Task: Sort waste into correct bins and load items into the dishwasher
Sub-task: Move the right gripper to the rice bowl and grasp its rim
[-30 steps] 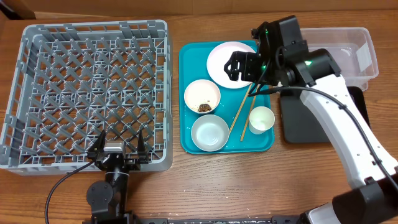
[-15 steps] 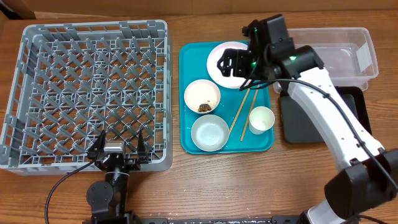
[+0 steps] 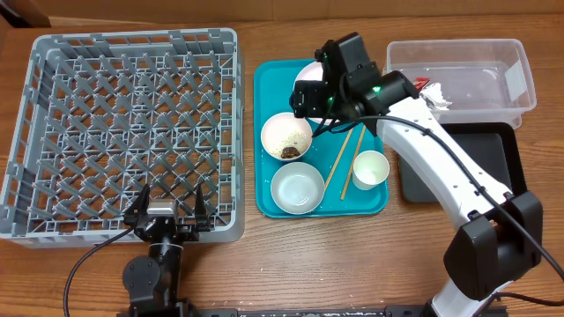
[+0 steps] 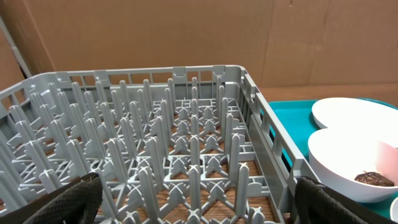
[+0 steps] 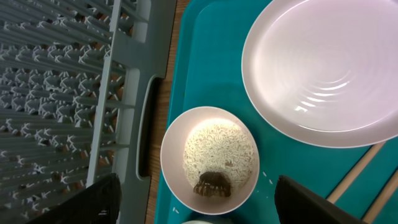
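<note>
My right gripper (image 3: 304, 99) (image 5: 208, 205) hangs open over the teal tray (image 3: 266, 106), its fingers just behind a white bowl (image 3: 286, 136) (image 5: 211, 158) of rice with a brown scrap. Behind it lies the pale plate (image 5: 323, 68). An empty bowl (image 3: 297, 187), a cup (image 3: 370, 169) and chopsticks (image 3: 339, 163) share the tray. A white napkin and red wrapper (image 3: 432, 92) lie in the clear tub (image 3: 493, 53). The black tray (image 3: 458, 163) sits in front of the tub. My left gripper (image 3: 167, 204) (image 4: 196, 208) stands open at the near wall of the grey dish rack (image 3: 132, 132).
The rack's right wall (image 5: 134, 93) runs close along the teal tray's left edge. Loose rice grains (image 5: 264, 177) lie on the tray beside the bowl. Bare wood table (image 3: 397, 264) lies in front of the tray and bins.
My right arm has swung left from over the plate to above its left edge, uncovering the napkin and wrapper in the clear tub. Its jaws have narrowed slightly. The left arm is still.
</note>
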